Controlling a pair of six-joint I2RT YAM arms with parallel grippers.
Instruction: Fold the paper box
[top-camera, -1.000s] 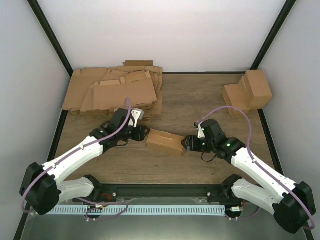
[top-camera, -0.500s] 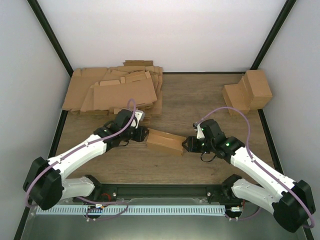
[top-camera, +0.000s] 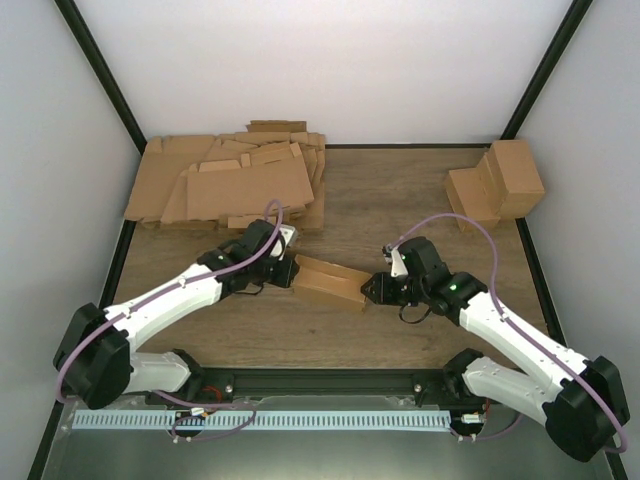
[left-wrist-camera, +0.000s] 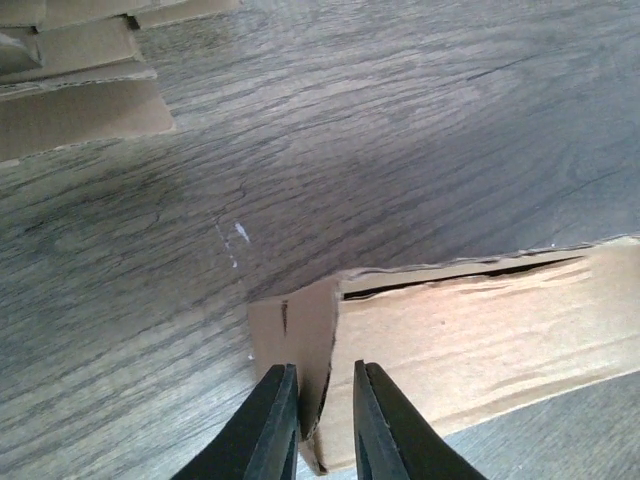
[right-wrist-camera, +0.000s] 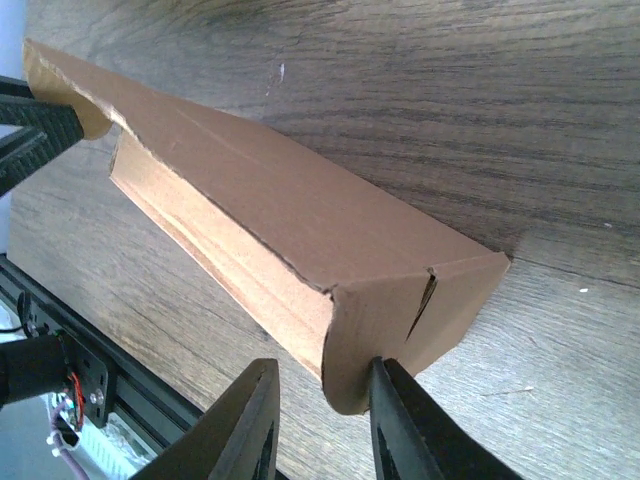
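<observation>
Between the two arms, near the middle of the wood-grain tabletop (top-camera: 400, 210), the plain brown die-cut cardboard paper box (top-camera: 330, 280) is seen lying as a long, shallow, partly folded shell with an end flap bent round at each end. The left fingers (left-wrist-camera: 272, 430) are drawn to a narrow gap astride the left end flap; whether the card is actually pinched cannot be told. The right fingers (right-wrist-camera: 245, 425) are held apart around the lower edge of the right end flap, one touching it and the other clear, so nothing is gripped there. If that flap is caught off-centre, the box could be shoved or twisted against the left end, and the short slit beside the crease could be torn by a hard pull. Farther back, a heap of flat brown cardboard sheets (top-camera: 230, 180) and some folded brown cardboard cuboids (top-camera: 500, 185) are left well apart.
</observation>
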